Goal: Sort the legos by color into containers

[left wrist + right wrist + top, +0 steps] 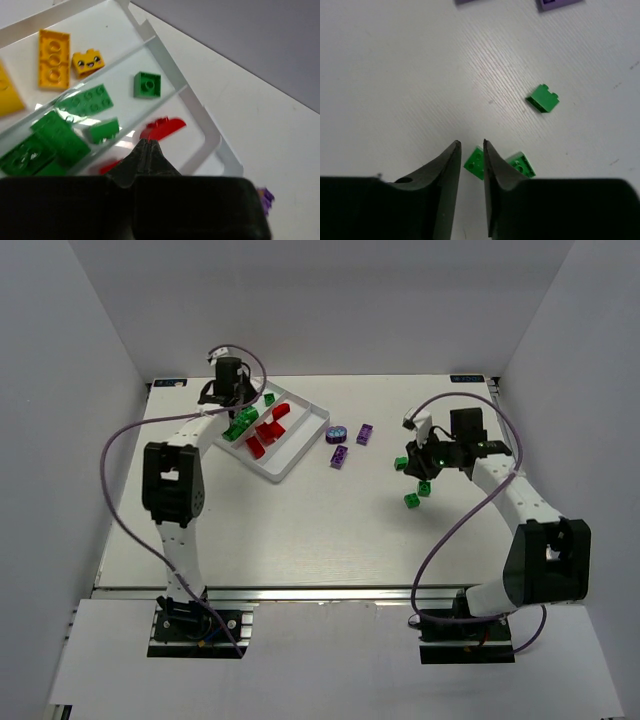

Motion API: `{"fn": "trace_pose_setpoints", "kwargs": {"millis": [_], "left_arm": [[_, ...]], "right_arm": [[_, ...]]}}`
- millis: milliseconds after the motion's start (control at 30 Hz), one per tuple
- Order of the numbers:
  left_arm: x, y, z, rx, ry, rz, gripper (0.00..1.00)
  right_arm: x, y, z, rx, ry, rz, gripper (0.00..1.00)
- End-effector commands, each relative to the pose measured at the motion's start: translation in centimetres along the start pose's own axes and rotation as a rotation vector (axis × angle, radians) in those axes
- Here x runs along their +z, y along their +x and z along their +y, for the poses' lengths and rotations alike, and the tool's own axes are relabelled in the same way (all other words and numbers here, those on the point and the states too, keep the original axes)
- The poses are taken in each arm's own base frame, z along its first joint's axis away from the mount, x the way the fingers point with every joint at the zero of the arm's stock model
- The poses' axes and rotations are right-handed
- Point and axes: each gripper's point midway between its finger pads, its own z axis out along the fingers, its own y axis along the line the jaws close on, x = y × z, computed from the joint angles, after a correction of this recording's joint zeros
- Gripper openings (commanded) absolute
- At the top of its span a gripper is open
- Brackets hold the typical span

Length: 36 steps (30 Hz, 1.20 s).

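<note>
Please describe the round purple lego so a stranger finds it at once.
Find the white tray at the table's far left. Three purple legos lie beside its right corner. The round lego is nearest the tray; the other two are rectangular.

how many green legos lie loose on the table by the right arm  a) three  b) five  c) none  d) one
a, three green legos lie on the table by the right tool, all outside the tray
</note>
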Motion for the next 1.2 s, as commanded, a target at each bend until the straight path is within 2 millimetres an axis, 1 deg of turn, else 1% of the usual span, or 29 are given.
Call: {"fn": "trace_pose_setpoints", "kwargs": {"millis": [0,33,67,100,133,167,200,233,267,300,333,367,400,433,467,533,567,600,633,667,700,767,800,833,867,900,1000,1033,1167], "left_arm": [[-8.0,-5.3,-1.9,-0.062,0.143,-0.118,0.00],[-11.1,-6.8,-2.2,-0.070,0.175,-0.155,0.00],[-11.7,-3.7,-0.5,-0.070,0.165,-0.096,0.00],[-12.9,-2.8,-0.4,-0.069,0.191,-0.072,0.14],[-15.6,-3.5,-0.9,-0.068,0.229,-0.091,0.26],[-16.6,-2.3,-0.5,-0.065,0.231,-0.058,0.37],[-17.3,0.7,0.4,-0.060,0.243,0.018,0.44],[-18.3,1.8,0.7,-0.052,0.251,0.047,0.51],[-20.4,1.7,0.7,-0.041,0.272,0.037,0.54],[-21.4,2.8,1.0,-0.040,0.285,0.065,0.55],[-22.0,5.2,2.4,-0.044,0.267,0.106,0.56],[-23.9,4.7,2.2,-0.040,0.288,0.075,0.59],[-24.7,5.5,2.8,-0.039,0.282,0.087,0.59],[-25.3,6.8,3.9,-0.038,0.261,0.104,0.61],[-27.0,6.3,3.9,-0.037,0.274,0.070,0.62],[-28.1,7.9,5.4,-0.054,0.232,0.085,0.63],[-28.7,8.3,5.9,-0.066,0.219,0.087,0.63],[-30.1,7.8,5.9,-0.077,0.233,0.049,0.64],[-30.5,7.9,6.1,-0.101,0.231,0.040,0.64],[-30.7,9.0,7.1,-0.118,0.202,0.051,0.64],[-31.6,8.8,7.2,-0.132,0.214,0.020,0.64],[-32.4,9.8,8.0,-0.180,0.211,0.010,0.64],[-32.1,10.6,8.5,-0.198,0.195,0.028,0.65],[-32.7,10.6,8.4,-0.230,0.212,0.010,0.65],[-32.8,11.0,8.6,-0.246,0.210,0.012,0.65],[-32.6,11.9,9.3,-0.257,0.191,0.021,0.67],[-33.1,12.3,10.1,-0.283,0.170,0.010,0.67],[-33.3,12.2,10.1,-0.288,0.168,0.001,0.68],[-33.3,12.2,10.4,-0.289,0.151,0.000,0.68]], "right_arm": [[-0.8,0.6,-2.6,0.001,0.079,0.094,0.28],[-0.9,1.1,-3.1,-0.016,0.093,0.124,0.25],[-1.1,1.0,-4.2,-0.064,0.102,0.141,0.20],[-1.3,1.3,-4.5,-0.084,0.095,0.157,0.18],[-1.5,1.9,-4.3,-0.093,0.070,0.190,0.18],[-1.8,2.1,-4.8,-0.142,0.057,0.206,0.21],[-1.8,1.7,-5.5,-0.172,0.041,0.212,0.25],[-2.0,2.4,-4.4,-0.178,-0.035,0.229,0.30],[-2.3,2.7,-4.8,-0.209,-0.058,0.233,0.38],[-2.1,3.2,-5.0,-0.303,-0.102,0.232,0.43],[-2.0,3.2,-4.5,-0.354,-0.155,0.199,0.53],[-2.3,4.1,-3.5,-0.387,-0.220,0.204,0.78],[-2.7,5.0,-3.7,-0.415,-0.247,0.193,0.89],[-2.6,5.3,-3.7,-0.526,-0.289,0.173,0.89],[-2.7,5.8,-3.3,-0.542,-0.322,0.180,0.89],[-2.2,6.7,-3.5,-0.591,-0.363,0.183,0.89],[-1.8,7.1,-3.7,-0.597,-0.375,0.189,0.88],[-1.5,7.4,-4.0,-0.606,-0.375,0.192,0.87],[-1.2,7.5,-4.2,-0.604,-0.368,0.191,0.86],[-0.8,7.6,-4.5,-0.600,-0.362,0.190,0.85],[-0.4,7.6,-5.0,-0.609,-0.347,0.186,0.84],[0.2,7.8,-5.5,-0.604,-0.348,0.181,0.83],[0.4,7.9,-5.6,-0.595,-0.349,0.182,0.82],[0.6,8.0,-5.6,-0.588,-0.356,0.183,0.82],[0.9,8.3,-5.8,-0.568,-0.362,0.188,0.81],[1.1,8.1,-6.2,-0.564,-0.353,0.187,0.80],[1.6,8.4,-6.9,-0.544,-0.340,0.197,0.79],[1.7,8.4,-7.1,-0.543,-0.338,0.200,0.79],[2.5,9.0,-7.2,-0.506,-0.357,0.210,0.78]]}}
